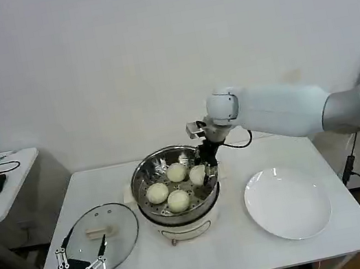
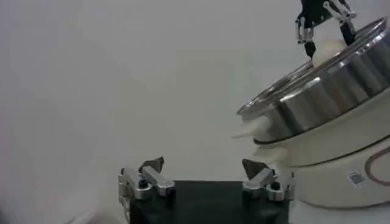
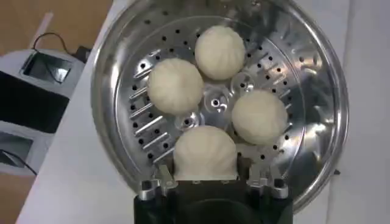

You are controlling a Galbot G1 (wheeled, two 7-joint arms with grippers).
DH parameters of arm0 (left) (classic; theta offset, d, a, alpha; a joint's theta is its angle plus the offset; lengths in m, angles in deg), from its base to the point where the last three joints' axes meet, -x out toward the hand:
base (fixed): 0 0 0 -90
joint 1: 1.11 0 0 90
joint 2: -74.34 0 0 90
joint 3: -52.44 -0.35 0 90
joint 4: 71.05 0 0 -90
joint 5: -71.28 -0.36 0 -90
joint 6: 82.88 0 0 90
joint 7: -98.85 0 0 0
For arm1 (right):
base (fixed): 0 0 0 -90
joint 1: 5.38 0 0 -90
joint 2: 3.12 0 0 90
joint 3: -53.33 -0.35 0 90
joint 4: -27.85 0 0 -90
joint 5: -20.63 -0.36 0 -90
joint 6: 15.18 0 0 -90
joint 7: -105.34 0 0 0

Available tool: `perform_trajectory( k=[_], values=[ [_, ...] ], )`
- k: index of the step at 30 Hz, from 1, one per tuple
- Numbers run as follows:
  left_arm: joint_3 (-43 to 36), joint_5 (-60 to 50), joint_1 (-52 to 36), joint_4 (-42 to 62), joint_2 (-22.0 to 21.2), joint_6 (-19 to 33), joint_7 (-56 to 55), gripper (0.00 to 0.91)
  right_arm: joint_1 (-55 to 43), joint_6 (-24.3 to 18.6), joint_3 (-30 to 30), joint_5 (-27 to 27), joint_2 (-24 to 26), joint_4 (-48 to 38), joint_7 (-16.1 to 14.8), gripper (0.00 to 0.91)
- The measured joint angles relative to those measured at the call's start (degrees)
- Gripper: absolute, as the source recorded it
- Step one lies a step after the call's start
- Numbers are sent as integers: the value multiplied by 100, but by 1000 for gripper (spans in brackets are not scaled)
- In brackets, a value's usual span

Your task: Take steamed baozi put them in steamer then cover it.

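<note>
Bright, even, diffuse room light throughout, no single lamp discernible. Soft, faint shadows only: a pale grey one under the steamer (image 1: 176, 191) on the white tabletop (image 1: 105, 182), another dim band beneath the white plate (image 1: 288, 202). Broad glare and streaked highlights on the polished steel wall of the steamer, especially in the right wrist view, with mirrored patches around the perforations. Mild sheen on the glass cover (image 1: 104, 237). Slightly soft focus in the left wrist view, nearest parts blurred. Little visible bending at the edges.
</note>
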Motion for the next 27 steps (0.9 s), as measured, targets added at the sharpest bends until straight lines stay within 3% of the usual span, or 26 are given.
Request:
perform_trajectory(
  k=[1,2,20,27],
  values=[
    [0,0,-4,8,-4,0,0,907,8,-2,-7,1,-6,-9,-2,715],
    [0,-1,-4,9,-5,-1,0,907,13,-3,-17,1,-8,-14,-2,907],
    [-26,-37,-52,-91,-18,-34,9,907,-48,-89,-349,-83,195,-5,94,907],
    [-90,-35,-141,-145,-33,-80,10,907,17,-226,-750,-405,638,19,661,907]
  ],
)
